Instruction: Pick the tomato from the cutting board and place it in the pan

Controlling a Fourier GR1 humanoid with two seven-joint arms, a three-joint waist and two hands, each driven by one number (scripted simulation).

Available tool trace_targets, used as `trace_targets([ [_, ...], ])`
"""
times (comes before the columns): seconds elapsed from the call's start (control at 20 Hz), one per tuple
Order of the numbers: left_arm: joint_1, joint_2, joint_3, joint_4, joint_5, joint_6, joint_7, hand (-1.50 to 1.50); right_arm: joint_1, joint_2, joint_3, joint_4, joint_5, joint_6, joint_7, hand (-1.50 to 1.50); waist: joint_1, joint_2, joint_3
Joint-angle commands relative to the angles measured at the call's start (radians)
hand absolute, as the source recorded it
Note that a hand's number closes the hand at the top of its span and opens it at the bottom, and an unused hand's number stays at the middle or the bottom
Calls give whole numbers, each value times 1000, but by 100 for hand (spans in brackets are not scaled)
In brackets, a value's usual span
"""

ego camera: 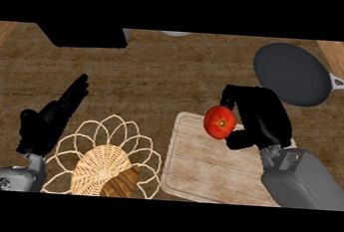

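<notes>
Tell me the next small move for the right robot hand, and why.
Probably carry the tomato up and to the right toward the pan. The right robot hand already curls round it above the cutting board, and the pan sits just beyond, with nothing in it.

A cutting board (209,165) lies on the desk (155,77) at centre right. A wicker basket (106,161) sits just left of it. A pan (294,73) lies behind the board, to the right. A tomato (220,122) is above the board's far edge, held in the right robot hand (259,121).
</notes>
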Motion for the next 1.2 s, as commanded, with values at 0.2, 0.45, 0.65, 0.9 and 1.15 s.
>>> trace_targets([
  [0.2,-29,-16,4,10,3,-19,-3,0,240,-99,-69,-400,116,-124,30,150,29,15,0],
  [0.45,-39,-29,-7,-29,-18,-23,22,0,301,-57,-210,-240,84,-290,-120,150,46,19,0],
  [0.65,-34,-49,-11,-9,-34,-11,7,0,247,-13,-340,-109,-68,-344,-229,150,51,21,1],
  [0.9,-60,-38,3,16,-38,-44,-5,0,153,-51,-471,186,-134,-395,-465,150,57,23,1],
  [1.15,-11,-76,-42,-33,-77,-23,9,0,19,-65,-532,485,-72,-482,-571,150,65,24,1],
])
